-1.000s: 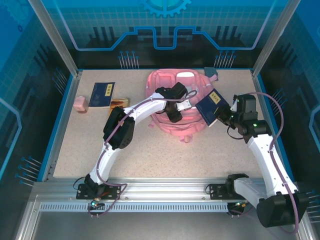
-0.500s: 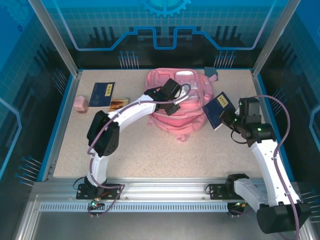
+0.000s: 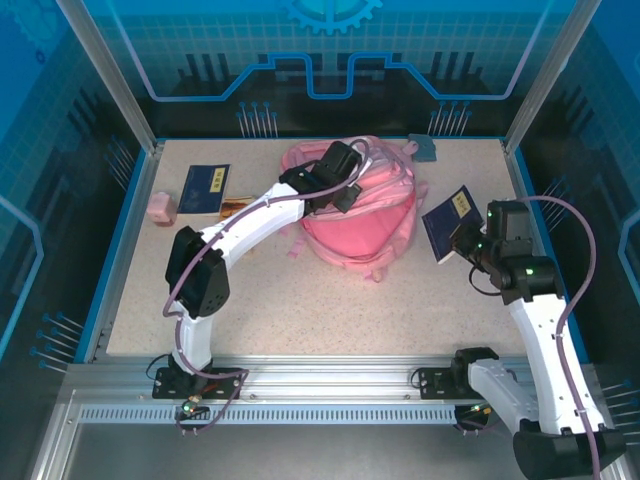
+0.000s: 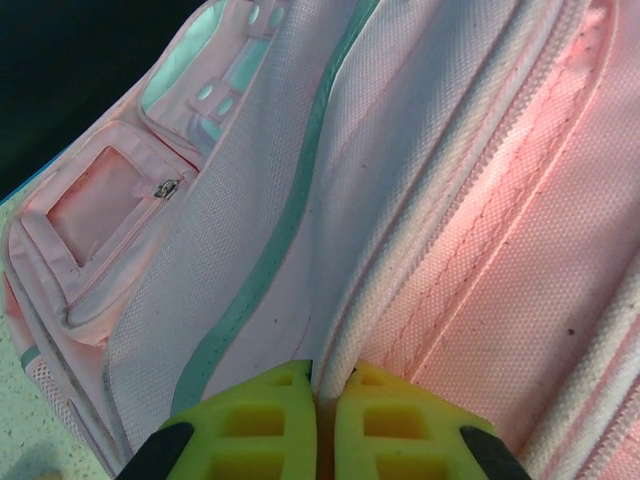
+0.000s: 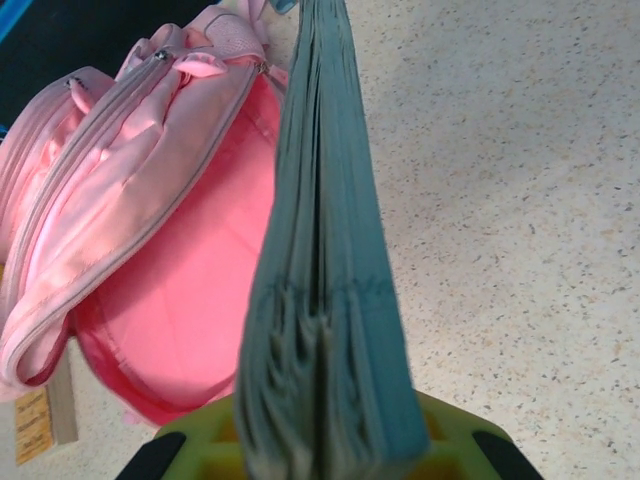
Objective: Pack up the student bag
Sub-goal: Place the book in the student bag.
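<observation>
Two clenched grips: left gripper on the student bag, right gripper on a blue book; pinched trim might slip free.

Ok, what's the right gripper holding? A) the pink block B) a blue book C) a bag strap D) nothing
B: the right gripper is shut on the blue book, which it holds just right of the bag.

table: speckled | on it: student bag, blue book, pink block
</observation>
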Robot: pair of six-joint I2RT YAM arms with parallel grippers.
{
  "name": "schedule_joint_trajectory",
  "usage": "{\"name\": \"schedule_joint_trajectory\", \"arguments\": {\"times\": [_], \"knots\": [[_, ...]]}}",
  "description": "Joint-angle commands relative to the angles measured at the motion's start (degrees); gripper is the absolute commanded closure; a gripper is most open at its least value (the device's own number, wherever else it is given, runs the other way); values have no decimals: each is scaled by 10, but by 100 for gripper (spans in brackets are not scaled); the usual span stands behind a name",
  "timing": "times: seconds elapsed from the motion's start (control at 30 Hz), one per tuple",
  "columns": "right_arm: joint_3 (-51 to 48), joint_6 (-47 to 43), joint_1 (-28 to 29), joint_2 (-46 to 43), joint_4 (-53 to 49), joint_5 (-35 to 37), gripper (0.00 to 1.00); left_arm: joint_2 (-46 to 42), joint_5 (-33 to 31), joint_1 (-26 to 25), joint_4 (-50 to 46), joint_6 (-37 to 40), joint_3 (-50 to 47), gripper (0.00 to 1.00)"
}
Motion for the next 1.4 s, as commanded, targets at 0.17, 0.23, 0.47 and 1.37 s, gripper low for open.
{"name": "schedule_joint_trajectory", "arguments": {"times": [0.17,0.23,0.47,1.37], "knots": [[-84,74,1,30,198,-240,93,-26,-13,-13,8,-57,53,100],[-110,104,7,38,250,-259,93,-34,-12,-12,2,-70,57,100],[-194,223,61,92,469,-253,93,-55,24,-12,-26,-115,82,100],[-45,313,167,571,842,-154,86,-40,60,-7,-67,-171,130,100]]}}
